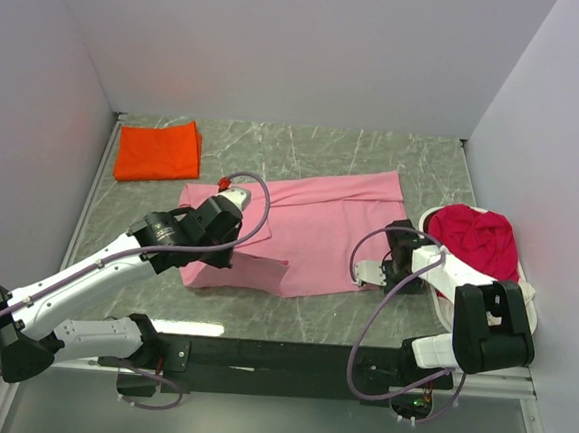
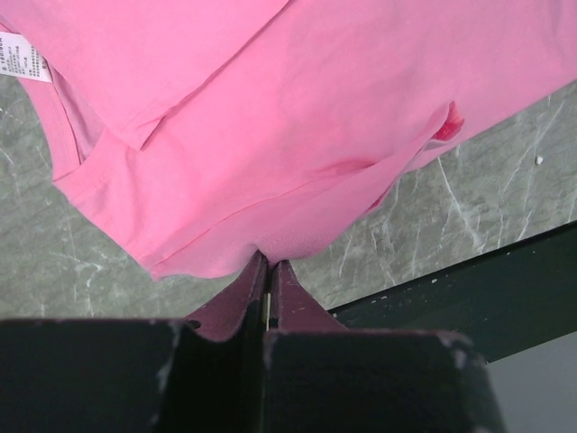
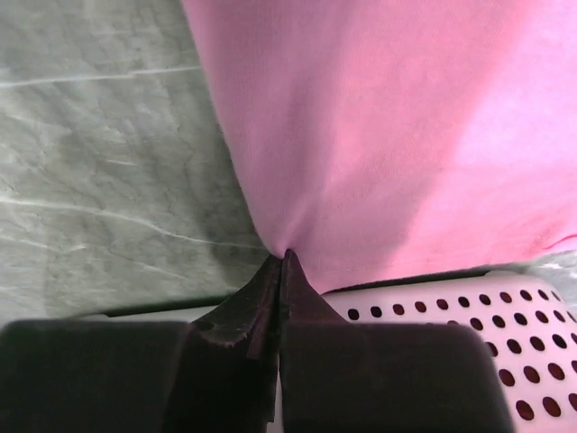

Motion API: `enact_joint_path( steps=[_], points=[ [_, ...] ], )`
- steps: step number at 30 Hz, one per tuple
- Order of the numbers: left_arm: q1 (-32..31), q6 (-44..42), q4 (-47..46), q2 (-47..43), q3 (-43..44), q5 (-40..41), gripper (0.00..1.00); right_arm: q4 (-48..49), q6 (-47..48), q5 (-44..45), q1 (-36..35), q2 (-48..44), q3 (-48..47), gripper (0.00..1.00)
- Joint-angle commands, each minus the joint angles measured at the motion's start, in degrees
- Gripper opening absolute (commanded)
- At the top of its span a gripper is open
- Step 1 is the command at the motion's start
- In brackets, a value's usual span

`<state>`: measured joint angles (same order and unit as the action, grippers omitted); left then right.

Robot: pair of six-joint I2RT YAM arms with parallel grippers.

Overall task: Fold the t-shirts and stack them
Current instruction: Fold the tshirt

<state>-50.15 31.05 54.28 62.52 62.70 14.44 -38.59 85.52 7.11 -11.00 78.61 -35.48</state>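
Observation:
A light pink t-shirt [image 1: 313,233] lies spread across the middle of the table, partly folded lengthwise. My left gripper [image 1: 232,208] is shut on its near edge toward the left end; the left wrist view shows the cloth [image 2: 270,135] pinched at the fingertips [image 2: 269,262]. My right gripper [image 1: 373,273] is shut on the shirt's near right corner; the right wrist view shows the cloth [image 3: 406,135] pinched there [image 3: 283,257]. A bright orange-red folded t-shirt [image 1: 157,152] lies at the far left. A crimson t-shirt [image 1: 480,239] is bunched in a basket at right.
A white perforated basket [image 1: 528,306] stands at the right edge, its rim in the right wrist view [image 3: 469,316]. Grey walls close in the left, back and right sides. The table's dark front edge [image 1: 278,356] runs just behind the arm bases.

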Motion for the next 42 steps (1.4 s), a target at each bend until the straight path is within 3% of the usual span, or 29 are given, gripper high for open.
enact_joint_path(
  steps=[1,18,32,42],
  points=[
    [0.58,-0.99,-1.19,-0.03,1.02,0.85,0.01,1.24,-1.05,-5.53,-0.25,-1.17,-1.25,0.00],
    [1.37,-1.69,1.26,-0.21,5.94,4.02,0.00,-1.23,-4.66,-6.94,0.11,-6.27,-9.07,0.00],
    [4.62,-5.21,-0.67,2.34,10.07,7.27,0.01,3.25,-6.50,-5.89,1.69,-4.34,-11.80,0.00],
    [10.24,-10.04,-3.48,5.94,13.06,8.33,0.00,7.39,-9.93,-4.30,2.04,1.89,-16.80,0.00]
  ],
)
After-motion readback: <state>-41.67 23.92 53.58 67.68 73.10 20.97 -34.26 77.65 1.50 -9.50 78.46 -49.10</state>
